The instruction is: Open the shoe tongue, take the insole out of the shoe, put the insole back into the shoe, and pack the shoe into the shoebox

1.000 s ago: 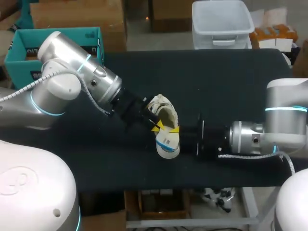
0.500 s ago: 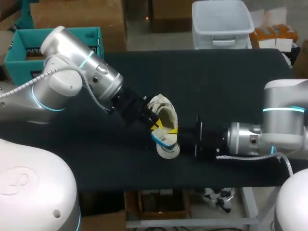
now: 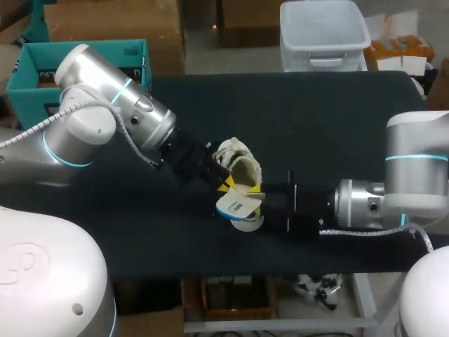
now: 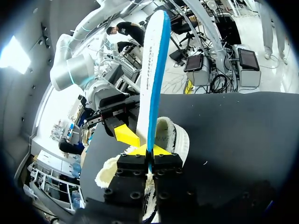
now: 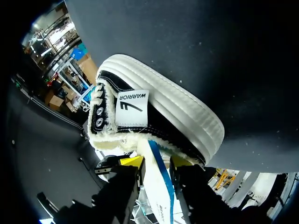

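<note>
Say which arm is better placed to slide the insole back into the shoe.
Left. Its gripper is shut on the insole, whose end is at the shoe opening. The right gripper only sits at the heel.

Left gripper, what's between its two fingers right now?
The insole, standing edge-on, clamped from both sides by the yellow tips of the left gripper. The left wrist view shows it, with the shoe just beyond.

insole point(image 3: 237, 205) partly in shoe point(image 3: 240, 160) (on table point(image 3: 337, 119))
</note>
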